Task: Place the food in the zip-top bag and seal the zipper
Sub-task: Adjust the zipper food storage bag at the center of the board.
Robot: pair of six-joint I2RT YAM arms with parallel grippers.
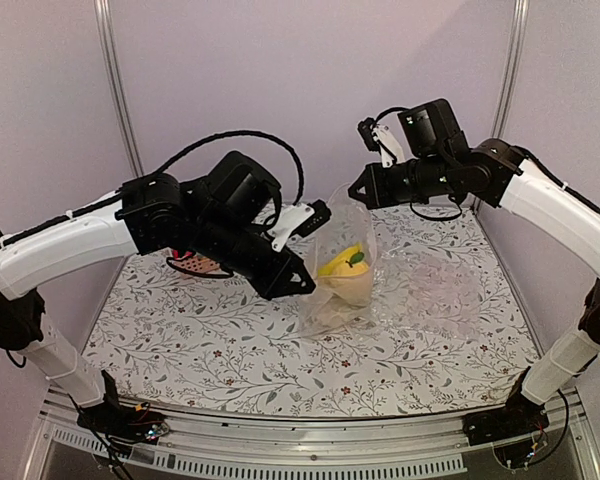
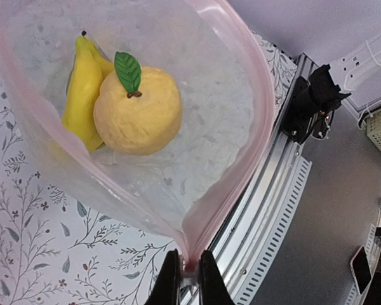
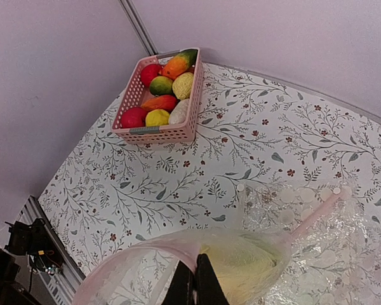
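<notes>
clear zip-top bag [image 1: 342, 270] holds food [image 2: 136, 117]; my left gripper [image 2: 190, 265] and right gripper [image 3: 195, 274] both pinch its zipper [image 2: 268, 127].

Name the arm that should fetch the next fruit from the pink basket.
Left, probably: the basket sits on its side. The left pincer and right pincer both pinch the bag rim, the right farther away.

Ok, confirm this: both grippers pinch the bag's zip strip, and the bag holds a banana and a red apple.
Not a red apple: the left wrist view shows an orange fruit beside the banana. The rest holds.
</notes>
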